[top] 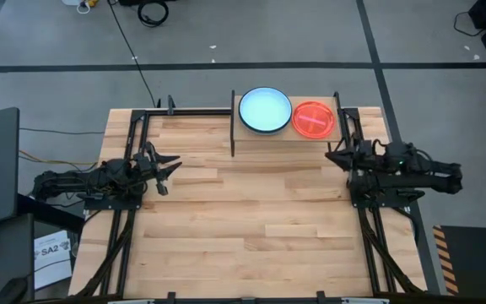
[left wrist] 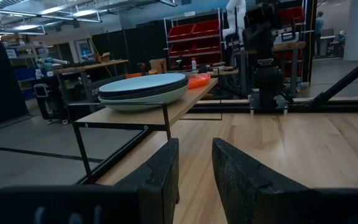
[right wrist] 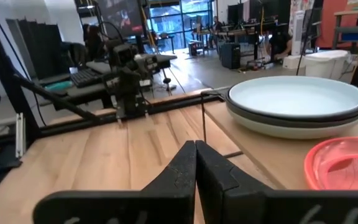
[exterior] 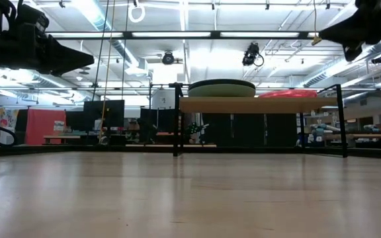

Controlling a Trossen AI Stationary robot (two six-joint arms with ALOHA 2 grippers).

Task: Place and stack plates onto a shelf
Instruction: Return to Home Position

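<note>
The shelf (top: pixel 251 137) stands at the table's far edge, on thin black legs. Its left half carries a stack of larger plates (top: pixel 265 111), light blue on top with a black and a pale green one under it (right wrist: pixel 297 102). Beside it, on the right half, lies a stack of smaller translucent plates, red on top (top: pixel 313 119) (right wrist: pixel 347 165). My left gripper (top: pixel 174 166) (left wrist: pixel 196 144) rests at the table's left side, open, pointing level toward the middle, with nothing between its fingers. My right gripper (top: pixel 329 154) (right wrist: pixel 195 144) is at the right side near the shelf's right legs, shut and holding nothing.
Black metal rails (top: pixel 133 169) run along the table's left, right and far sides. Bare wooden tabletop (top: pixel 251 219) lies between the two arms and toward the near edge. Each wrist view shows the other arm across the table (left wrist: pixel 263 62) (right wrist: pixel 129 74).
</note>
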